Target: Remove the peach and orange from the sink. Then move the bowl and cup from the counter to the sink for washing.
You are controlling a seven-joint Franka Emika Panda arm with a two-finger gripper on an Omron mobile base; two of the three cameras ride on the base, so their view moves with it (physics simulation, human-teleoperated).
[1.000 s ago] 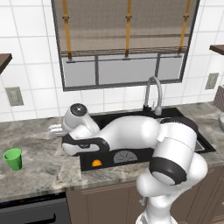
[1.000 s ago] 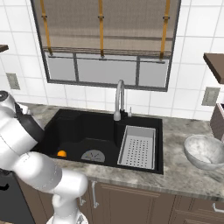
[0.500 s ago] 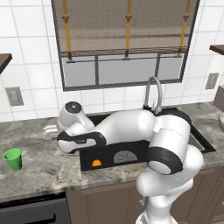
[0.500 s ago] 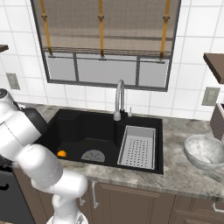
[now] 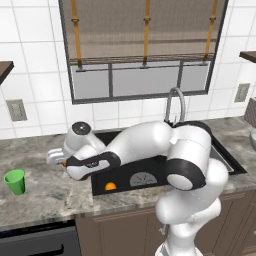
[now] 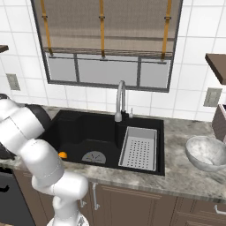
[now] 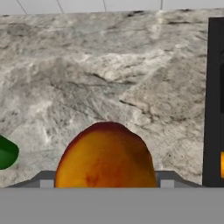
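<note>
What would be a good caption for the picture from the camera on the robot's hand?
A mottled peach close to the camera, above the grey stone counter, with the black sink edge beside it.

Even, diffuse rendered lighting; no glare, no single evident source. Both base views moderately bright, slightly soft and low in detail. Sink [image 6: 106, 132] basin reads near-black with little interior shading. No visible shadow under the arm on the tabletop [image 5: 45, 197]. Hand view: peach [image 7: 106, 157] close up, blurred, edges pixelated.
</note>
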